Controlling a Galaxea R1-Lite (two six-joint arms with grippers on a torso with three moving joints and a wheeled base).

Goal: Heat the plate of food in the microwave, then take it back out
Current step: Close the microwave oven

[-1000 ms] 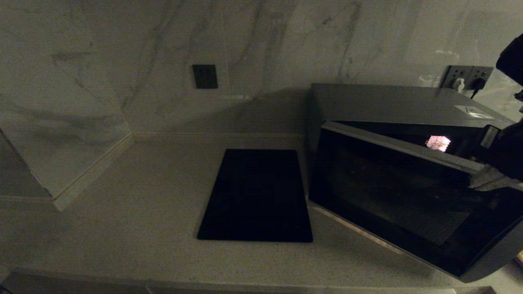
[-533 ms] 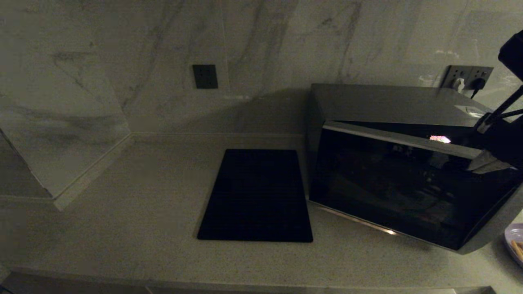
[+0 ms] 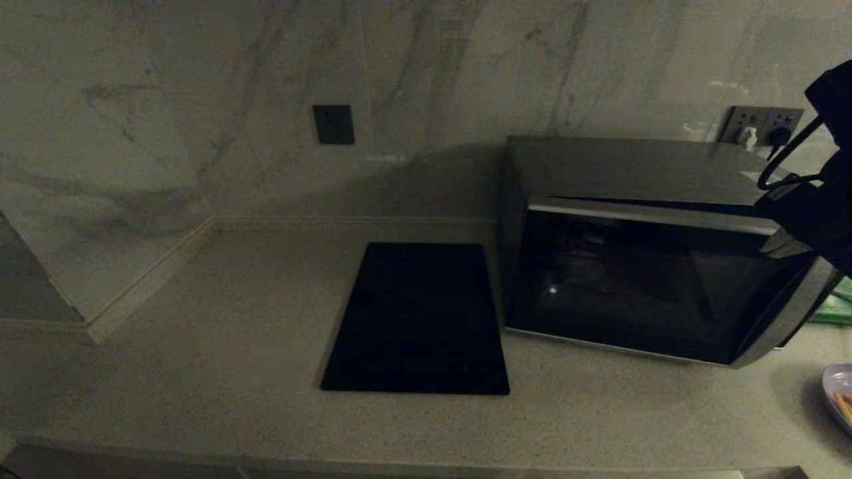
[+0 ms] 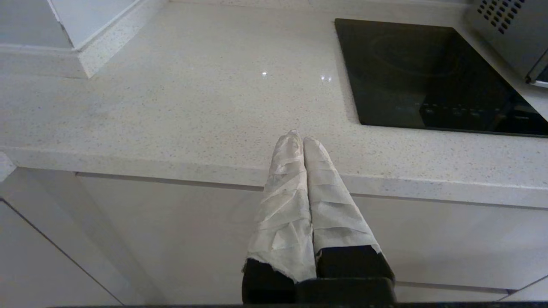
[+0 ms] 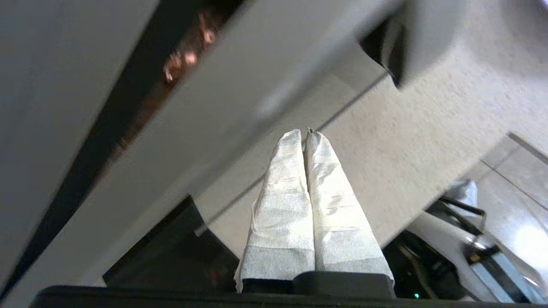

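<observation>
Right pincer (pressed together) beside microwave.

Speckled countertop (pale stone) under microwave, black slab, plate of food.

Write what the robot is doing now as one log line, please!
right gripper: shut, at dark grey microwave door's top edge | door: nearly closed | lilac plate of food: outside, on counter

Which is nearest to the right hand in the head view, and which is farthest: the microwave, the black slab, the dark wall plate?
1. The microwave, right beside the right hand.
2. The black slab, on the counter left of the microwave.
3. The dark wall plate, further left.
</observation>
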